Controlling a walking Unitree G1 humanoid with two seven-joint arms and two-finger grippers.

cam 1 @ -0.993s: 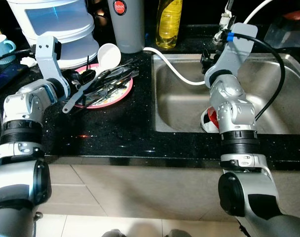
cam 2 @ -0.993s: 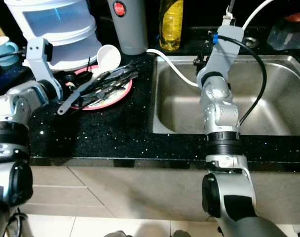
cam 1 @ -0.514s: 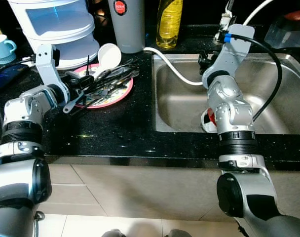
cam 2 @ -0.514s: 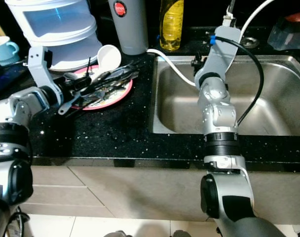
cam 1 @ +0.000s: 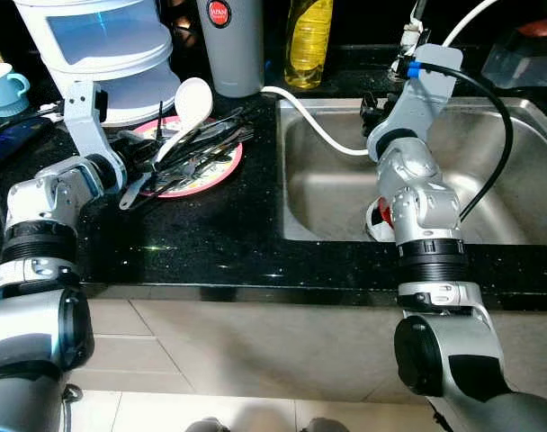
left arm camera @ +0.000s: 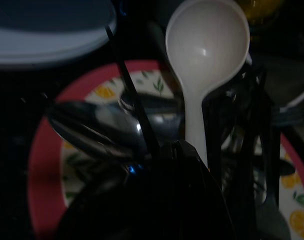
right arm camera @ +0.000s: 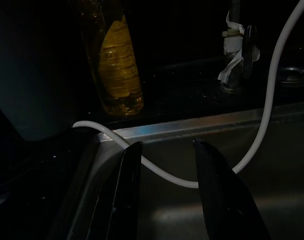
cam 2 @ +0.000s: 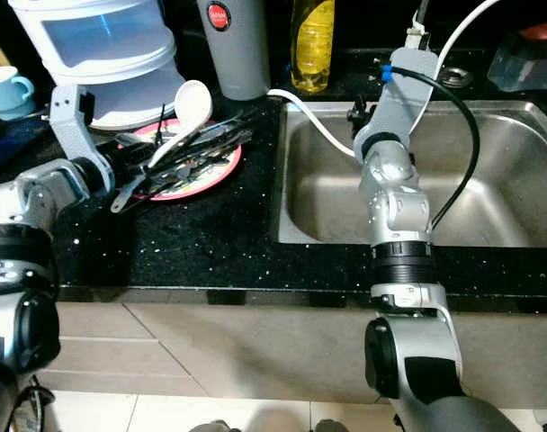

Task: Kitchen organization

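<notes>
A pink-rimmed plate (cam 1: 221,171) on the black counter holds a heap of black and steel utensils (cam 1: 206,144). My left gripper (cam 1: 140,151) is at the plate's left side, shut beside the handle of a white ladle (cam 1: 191,94). The ladle's bowl (left arm camera: 207,40) tilts up above the pile. A large steel spoon (left arm camera: 92,130) lies on the plate just beside the fingers. My right gripper (right arm camera: 167,155) hangs open over the back left corner of the steel sink (cam 1: 327,207), holding nothing.
A white tiered container (cam 1: 103,45), a grey tumbler (cam 1: 230,45) and a yellow bottle (cam 1: 308,36) stand behind the plate. A white hose (cam 1: 318,135) runs into the sink, a red and white item (cam 1: 381,220) lies in it. A blue cup (cam 1: 4,85) sits far left.
The white ladle's bowl has risen and tipped up off the pile, with my left gripper turning slightly at the plate's edge. The right arm has barely moved.
</notes>
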